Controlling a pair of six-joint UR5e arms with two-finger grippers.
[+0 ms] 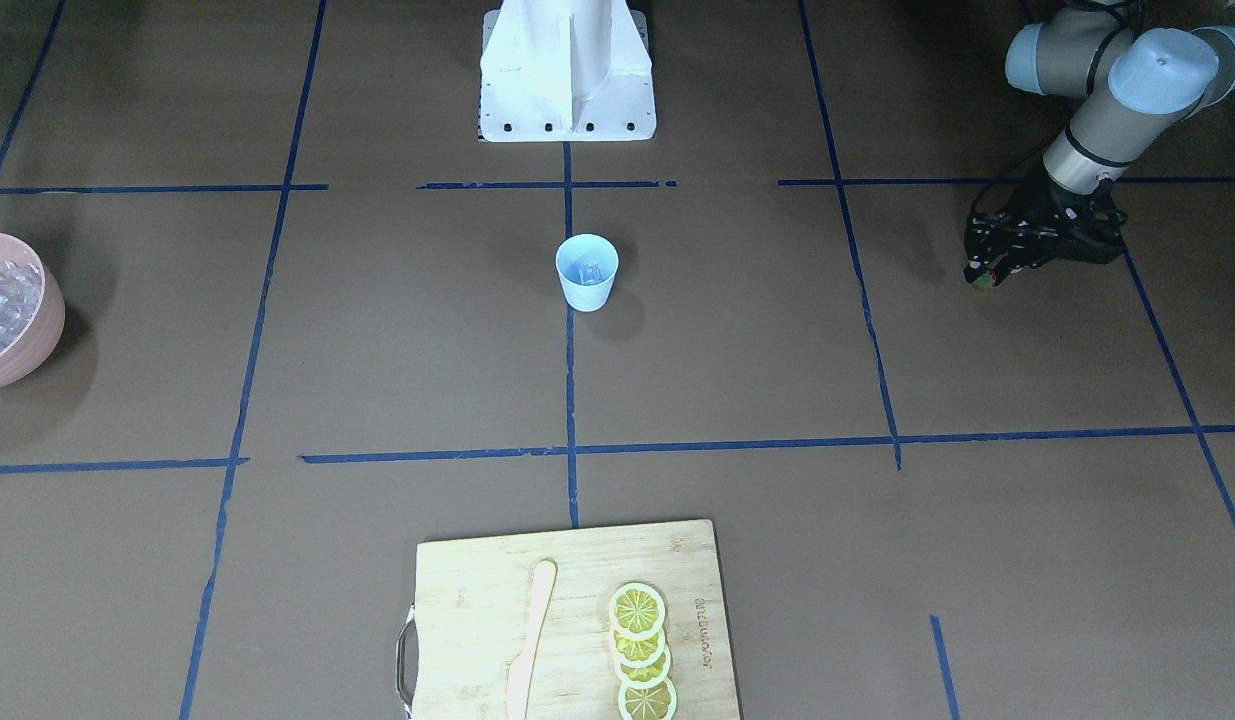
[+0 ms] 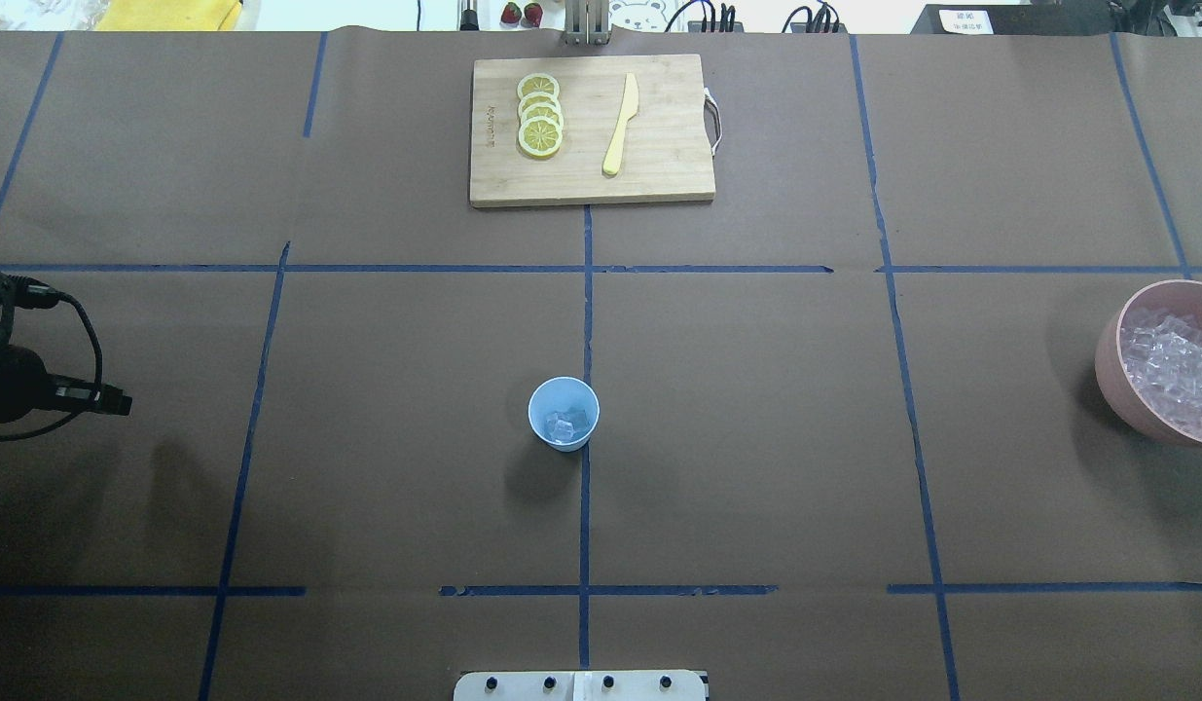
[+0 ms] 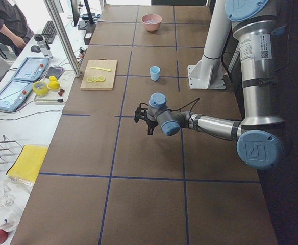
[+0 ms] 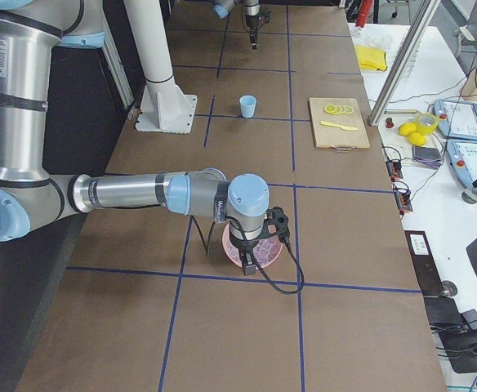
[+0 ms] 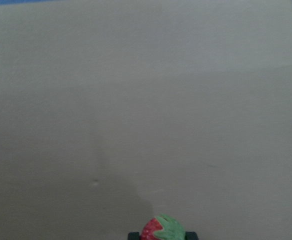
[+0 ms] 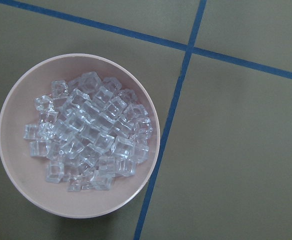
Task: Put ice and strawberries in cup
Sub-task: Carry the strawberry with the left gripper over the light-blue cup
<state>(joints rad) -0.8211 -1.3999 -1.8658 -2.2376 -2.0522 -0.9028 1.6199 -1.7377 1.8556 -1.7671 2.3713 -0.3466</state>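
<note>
The pale-blue cup stands upright at the table's middle, with a few pieces of ice inside. Much more ice fills the pink bowl at the table's right end. My left gripper hovers above the table's left end, far from the cup, shut on a strawberry that is red with a green top. The right gripper hangs over the pink bowl; its fingers show in no close view, so I cannot tell whether it is open or shut.
A wooden cutting board at the far edge carries lemon slices and a yellow knife. The robot's white base stands at the near edge behind the cup. A person stands at a side desk.
</note>
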